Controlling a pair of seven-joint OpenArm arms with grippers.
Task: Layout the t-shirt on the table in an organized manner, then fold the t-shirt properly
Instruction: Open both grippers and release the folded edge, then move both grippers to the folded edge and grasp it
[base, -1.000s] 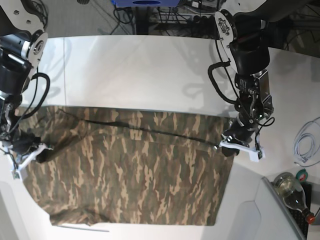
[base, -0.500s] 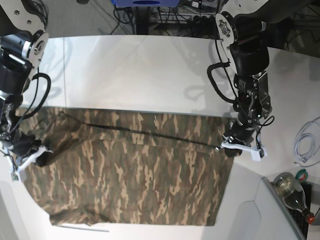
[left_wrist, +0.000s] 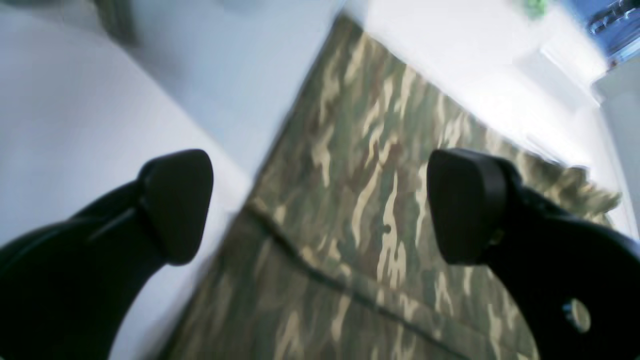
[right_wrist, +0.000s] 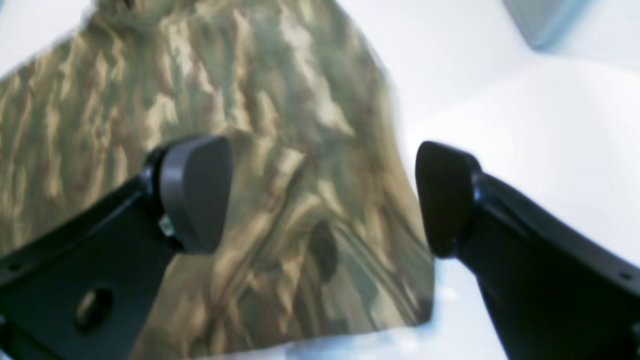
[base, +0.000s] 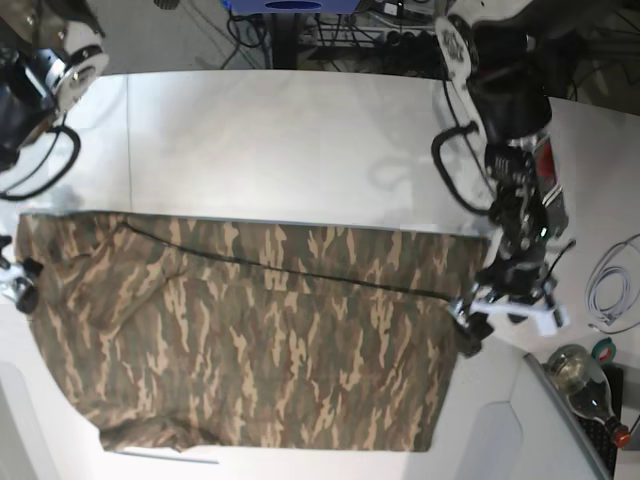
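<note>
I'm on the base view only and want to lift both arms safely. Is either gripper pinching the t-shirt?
Observer: The left wrist view shows the left gripper open, with its pads wide apart. The t-shirt lies beneath them, not pinched.
Operator: And the right one? It's nearly off my frame.
Observer: The right wrist view shows the right gripper open too. It is above a rumpled shirt edge that rests on the table.

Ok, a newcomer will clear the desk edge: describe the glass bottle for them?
Start at the white table and the camouflage t-shirt on it. Past the shirt's right end, at the picture's bottom right corner, lies a clear bottle with a red cap, beside a coiled white cable.
</note>
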